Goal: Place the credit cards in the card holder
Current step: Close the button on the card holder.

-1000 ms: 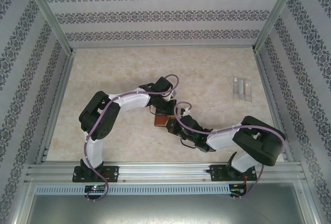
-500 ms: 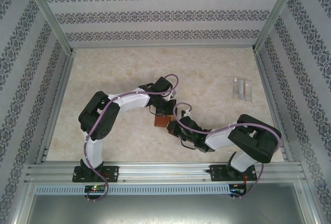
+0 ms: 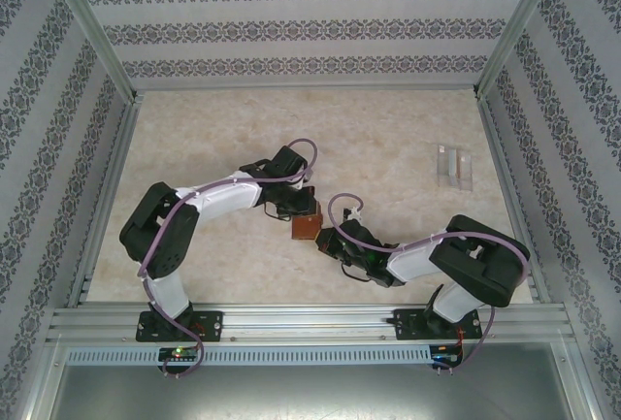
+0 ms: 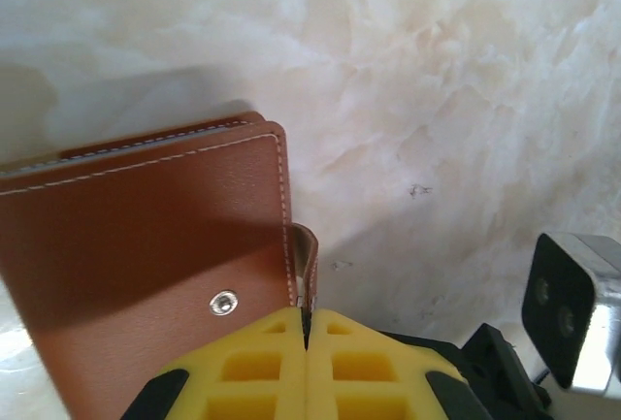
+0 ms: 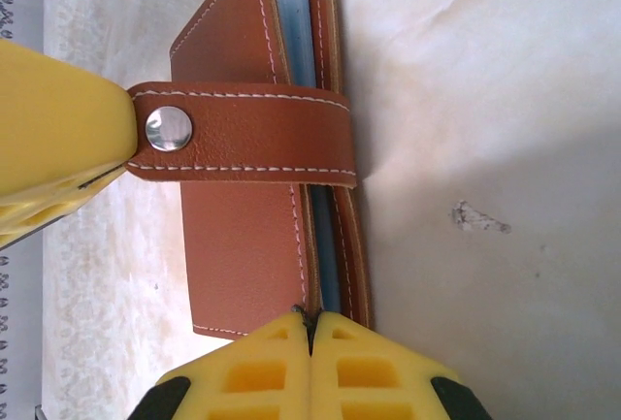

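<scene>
One reddish-brown, white-stitched leather folding card holder [image 3: 307, 227] lies near the middle of the one pale marbled table [image 3: 213, 129]. It has one leather snap tab [image 5: 243, 136] and two round silver snap studs: one stud [image 5: 167, 127] on the tab, one stud [image 4: 224, 302] on the cover. One clear plastic case [image 3: 454, 166] sits toward 2 o'clock from the holder; its number of parts cannot be told. Two white-and-black arms reach in, the left arm [image 3: 209, 202] and the right arm [image 3: 417, 255]. Each carries one purple cable [image 3: 303, 144] and one gripper, the left gripper [image 4: 306, 328] and the right gripper [image 5: 310, 328], each with two yellow foam pads [image 4: 243, 367].
</scene>
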`<state>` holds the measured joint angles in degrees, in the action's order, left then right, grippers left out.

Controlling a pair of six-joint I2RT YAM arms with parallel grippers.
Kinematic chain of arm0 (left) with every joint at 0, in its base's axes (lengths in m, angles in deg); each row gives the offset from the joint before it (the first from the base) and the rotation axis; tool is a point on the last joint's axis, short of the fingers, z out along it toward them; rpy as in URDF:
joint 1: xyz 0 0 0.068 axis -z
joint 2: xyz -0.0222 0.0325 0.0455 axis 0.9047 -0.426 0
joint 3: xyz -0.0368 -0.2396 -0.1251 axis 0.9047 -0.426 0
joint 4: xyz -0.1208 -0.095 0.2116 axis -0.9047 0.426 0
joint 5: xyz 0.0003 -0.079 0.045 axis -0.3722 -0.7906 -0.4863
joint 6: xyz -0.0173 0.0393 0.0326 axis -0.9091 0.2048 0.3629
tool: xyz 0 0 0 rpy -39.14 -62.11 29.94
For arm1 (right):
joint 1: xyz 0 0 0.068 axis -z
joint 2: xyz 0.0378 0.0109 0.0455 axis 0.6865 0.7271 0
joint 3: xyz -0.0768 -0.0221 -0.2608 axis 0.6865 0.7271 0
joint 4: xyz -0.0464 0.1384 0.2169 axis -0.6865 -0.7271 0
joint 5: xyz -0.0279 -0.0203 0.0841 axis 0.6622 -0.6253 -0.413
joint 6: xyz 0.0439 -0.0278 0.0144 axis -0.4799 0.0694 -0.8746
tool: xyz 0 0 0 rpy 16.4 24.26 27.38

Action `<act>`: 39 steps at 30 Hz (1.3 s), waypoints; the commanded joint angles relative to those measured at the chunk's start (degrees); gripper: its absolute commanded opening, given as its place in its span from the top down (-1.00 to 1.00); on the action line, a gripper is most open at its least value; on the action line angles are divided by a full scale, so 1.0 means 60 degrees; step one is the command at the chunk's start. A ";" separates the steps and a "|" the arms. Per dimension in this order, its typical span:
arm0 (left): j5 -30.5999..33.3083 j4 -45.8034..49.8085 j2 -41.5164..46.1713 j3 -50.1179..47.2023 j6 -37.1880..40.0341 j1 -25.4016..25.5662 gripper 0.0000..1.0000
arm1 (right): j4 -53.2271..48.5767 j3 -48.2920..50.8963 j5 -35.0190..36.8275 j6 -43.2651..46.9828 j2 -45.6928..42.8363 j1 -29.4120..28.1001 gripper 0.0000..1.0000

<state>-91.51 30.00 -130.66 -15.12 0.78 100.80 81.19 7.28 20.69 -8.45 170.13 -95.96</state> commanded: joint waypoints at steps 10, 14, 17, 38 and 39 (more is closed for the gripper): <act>0.0493 -0.0333 -0.0050 -0.0469 0.0208 -0.0201 1.00 | -0.0684 0.0290 0.0445 -0.0038 -0.0242 0.0121 1.00; 0.0452 -0.0354 0.0055 -0.0566 0.0240 -0.0201 1.00 | -0.0793 0.0215 0.0416 -0.0014 -0.0247 0.0123 1.00; 0.0186 -0.0595 -0.0013 -0.0596 0.0105 -0.0200 1.00 | -0.0819 0.0145 0.0385 -0.0007 -0.0198 0.0129 1.00; -0.0323 -0.1431 -0.0551 -0.1103 -0.0283 -0.0149 1.00 | -0.1077 0.0086 0.0393 0.0096 -0.0431 0.0139 1.00; -0.0257 -0.1330 -0.0595 -0.1061 -0.0257 -0.0149 1.00 | -0.1091 0.0105 0.0415 0.0107 -0.0480 0.0140 1.00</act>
<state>-93.93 20.89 -132.74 -21.56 -0.53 100.27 78.00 7.41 21.22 -8.41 168.31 -95.58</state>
